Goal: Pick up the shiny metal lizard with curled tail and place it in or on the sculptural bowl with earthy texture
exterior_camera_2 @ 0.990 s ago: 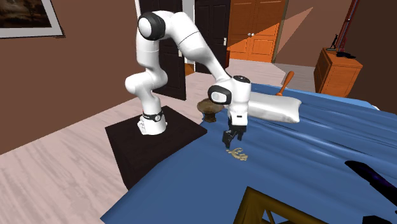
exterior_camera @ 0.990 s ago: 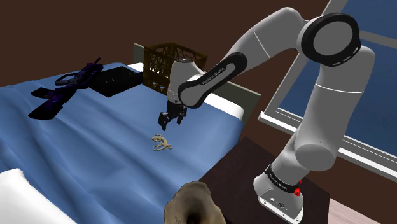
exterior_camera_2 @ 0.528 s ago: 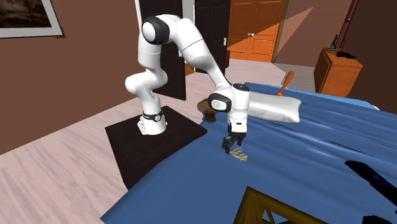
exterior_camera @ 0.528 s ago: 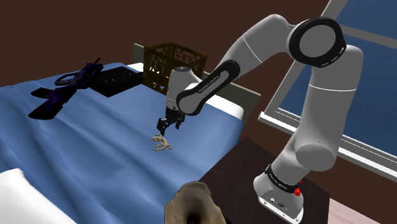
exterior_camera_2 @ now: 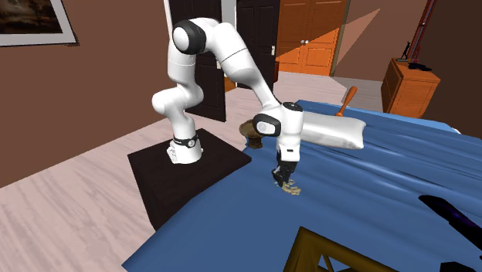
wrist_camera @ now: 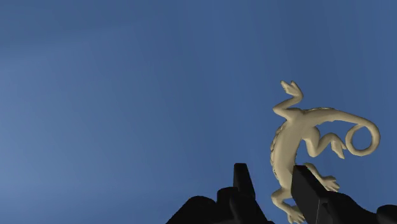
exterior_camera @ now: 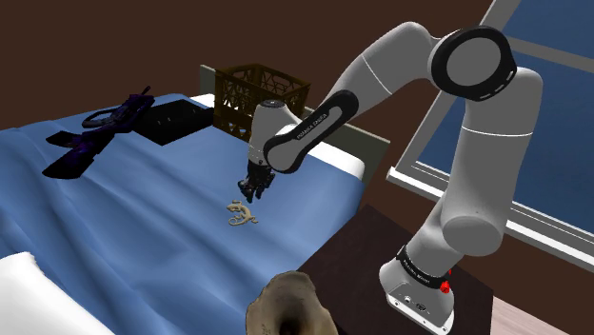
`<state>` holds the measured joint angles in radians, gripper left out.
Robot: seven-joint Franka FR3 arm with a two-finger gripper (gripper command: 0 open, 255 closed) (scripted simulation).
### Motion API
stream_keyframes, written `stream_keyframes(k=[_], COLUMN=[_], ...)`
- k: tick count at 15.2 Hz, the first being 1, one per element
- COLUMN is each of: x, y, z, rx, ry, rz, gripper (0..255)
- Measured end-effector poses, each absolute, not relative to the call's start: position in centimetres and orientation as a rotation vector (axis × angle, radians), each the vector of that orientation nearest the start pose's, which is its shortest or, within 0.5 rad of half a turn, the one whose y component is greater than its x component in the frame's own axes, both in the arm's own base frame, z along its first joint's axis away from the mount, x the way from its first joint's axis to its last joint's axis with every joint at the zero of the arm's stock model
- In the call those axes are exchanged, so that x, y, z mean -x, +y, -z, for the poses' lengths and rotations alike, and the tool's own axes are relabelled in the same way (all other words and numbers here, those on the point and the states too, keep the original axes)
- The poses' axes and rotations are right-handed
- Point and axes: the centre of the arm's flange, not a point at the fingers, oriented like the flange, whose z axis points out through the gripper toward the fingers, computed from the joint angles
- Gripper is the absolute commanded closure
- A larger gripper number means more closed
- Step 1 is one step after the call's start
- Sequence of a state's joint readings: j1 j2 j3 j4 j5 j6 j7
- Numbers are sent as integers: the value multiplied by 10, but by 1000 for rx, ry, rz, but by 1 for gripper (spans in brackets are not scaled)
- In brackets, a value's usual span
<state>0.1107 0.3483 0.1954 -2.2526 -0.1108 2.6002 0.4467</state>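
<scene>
Wrist view puts the black two-finger gripper (wrist_camera: 270, 177) low over the sheet, its fingers spread a little and clasping nothing; blue cloth shows in the gap. The pale, tan-gold lizard figure with a curled tail (wrist_camera: 292, 137) lies flat on the blue bed sheet (wrist_camera: 127, 95); its near end sits just inside one finger, off-centre in the gap, and its long body runs straight away from the gripper, with the tail looping out past that same finger. As I judge it, the fingers would close across the body's narrow width, so the coming move calls for a small sideways shift to centre the body, then a short descent.

In the shoulder view the gripper (exterior_camera: 249, 190) hangs just above the lizard (exterior_camera: 242, 215) at mid-frame; the rough brown sculptural bowl (exterior_camera: 271, 306) sits at the bottom edge, well apart from both. The second exterior view shows the gripper (exterior_camera_2: 280, 178) over the lizard (exterior_camera_2: 290, 188) at centre, the bowl (exterior_camera_2: 249, 128) beyond the arm.

The sheet (exterior_camera: 143, 228) is soft and rumpled, so the thin figure may press in or slide. A dark slatted crate (exterior_camera: 252, 93) stands upper centre; a white pillow (exterior_camera_2: 332, 131) lies right of centre; orange doors (exterior_camera_2: 309, 35) and brown walls close the room.
</scene>
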Motion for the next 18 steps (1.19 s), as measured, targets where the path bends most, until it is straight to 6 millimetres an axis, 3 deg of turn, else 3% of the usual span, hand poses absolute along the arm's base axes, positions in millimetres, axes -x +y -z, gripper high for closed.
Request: stream_keyframes(k=[7,8,10,14,18], x=[-516,-516,-517,-524,-525], y=[167,167,174,208,214], z=[-212,-212,-210,-198,-177], rx=[3129,3129,3133,3159,3163], ry=[90,90,73,-31,-45], rz=[8,8,17,71,79], gripper=[255,0,0,0,0])
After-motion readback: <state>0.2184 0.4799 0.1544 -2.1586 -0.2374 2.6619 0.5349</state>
